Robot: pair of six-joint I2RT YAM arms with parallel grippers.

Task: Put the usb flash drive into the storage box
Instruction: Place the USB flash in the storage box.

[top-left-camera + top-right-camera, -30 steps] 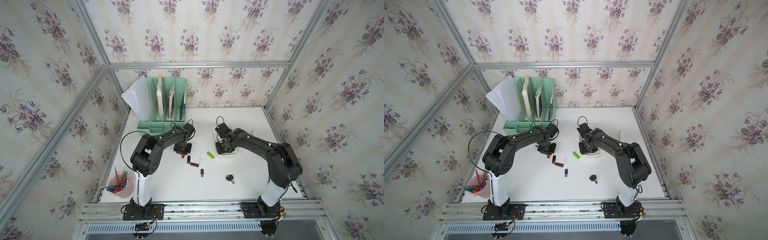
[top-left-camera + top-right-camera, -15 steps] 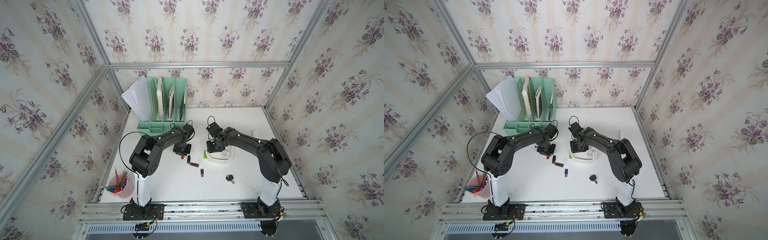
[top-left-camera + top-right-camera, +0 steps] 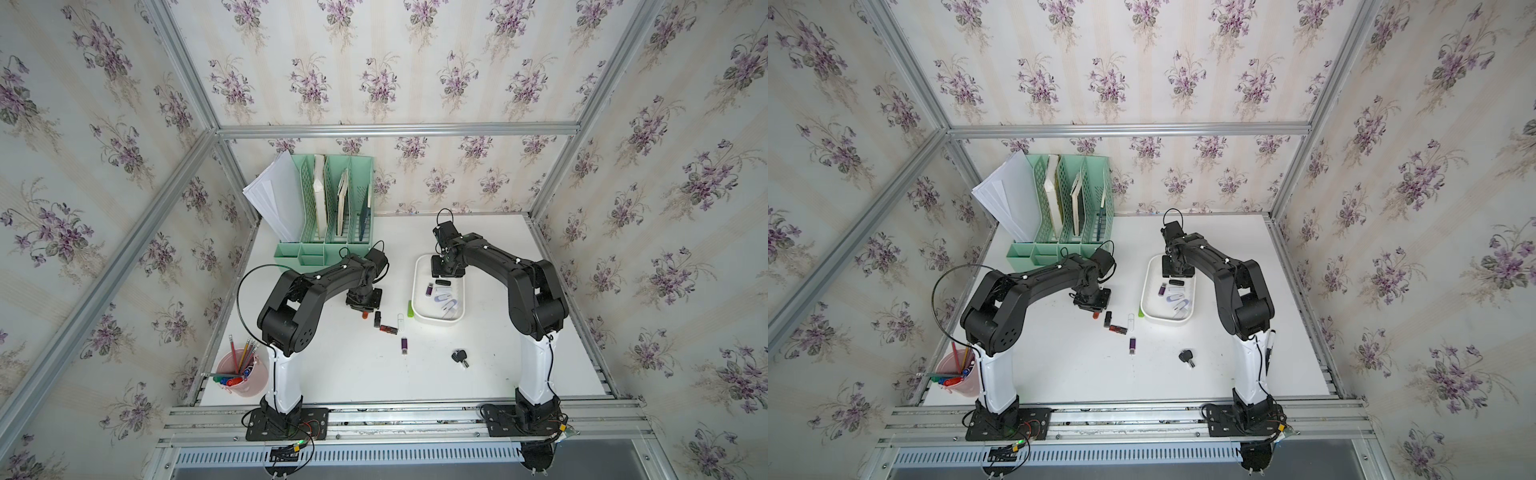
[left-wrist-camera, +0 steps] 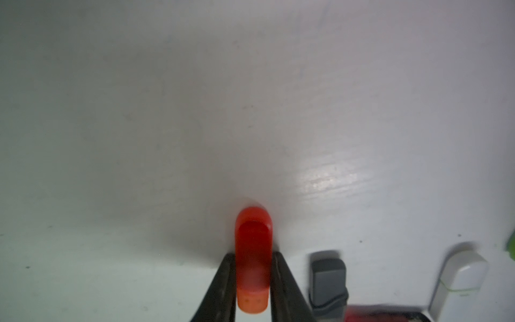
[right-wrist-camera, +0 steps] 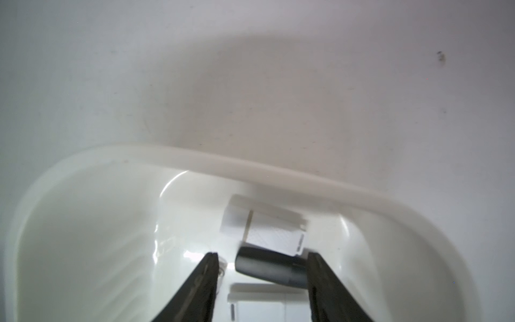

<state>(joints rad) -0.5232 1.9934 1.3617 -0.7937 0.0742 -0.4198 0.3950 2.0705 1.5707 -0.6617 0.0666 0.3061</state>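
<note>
The storage box (image 3: 436, 321) (image 3: 1168, 321), a shallow white tub, sits right of centre on the table in both top views. It holds a purple drive (image 3: 429, 289), pale drives and a black usb flash drive (image 3: 443, 282) (image 5: 267, 269). My right gripper (image 3: 446, 274) (image 5: 262, 255) hangs over the box's far end, open. The black drive lies between its fingers with a gap on one side. My left gripper (image 3: 365, 308) (image 4: 253, 254) is low over the table, shut on a red flash drive (image 4: 253, 259) (image 3: 365, 315).
Loose on the table between the arms lie a black drive (image 3: 377, 318), a red-and-black drive (image 3: 388, 329), a white drive (image 3: 400, 322) and a purple drive (image 3: 404, 345). A green drive (image 3: 410, 309) touches the box. A key (image 3: 460, 357), pink pen cup (image 3: 243, 376) and mint organizer (image 3: 328, 208) stand around.
My right gripper's jaws have spread apart around the black drive in the box. The box sits a little further left than a second ago. The left arm has not moved.
</note>
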